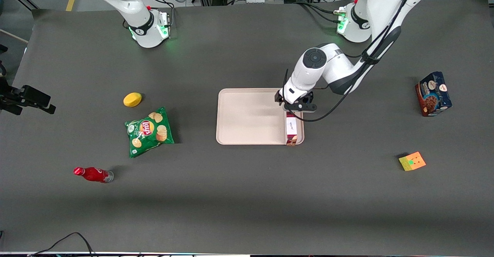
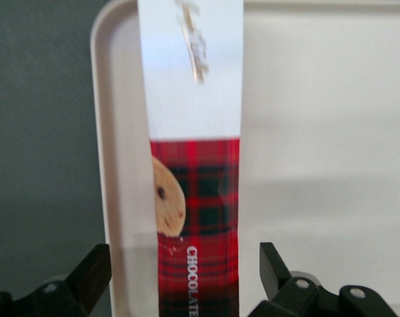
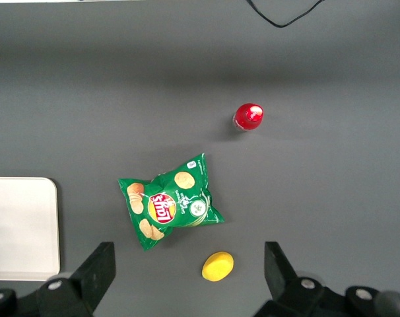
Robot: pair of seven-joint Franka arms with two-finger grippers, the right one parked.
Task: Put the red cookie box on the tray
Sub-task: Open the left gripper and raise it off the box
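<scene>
- The red cookie box (image 1: 292,130) is seen lying flat inside the tray (image 1: 247,116), along the tray edge toward the working arm's end of the worktop, with one end close to the rim nearer the front camera.
- In the left wrist view the red cookie box (image 2: 195,165) is seen running lengthwise just beside the tray's raised rim (image 2: 102,132), white label panel at one end and tartan with a cookie picture at the other.
- The tool (image 1: 295,107) is placed over the box end farther from the front camera; its fingers (image 2: 91,271) are spread wide, one on each side of the box, with a clear gap between each and the cardboard, so nothing is held.
- The step in hand is judged to be the release: the box appears to be resting on the tray with the grip let go, and the placing looks all but done.
- What remains is thought to be a straight lift of the tool clear of the box, with the fingers kept apart so that the cardboard is not dragged or nudged over the rim.
</scene>
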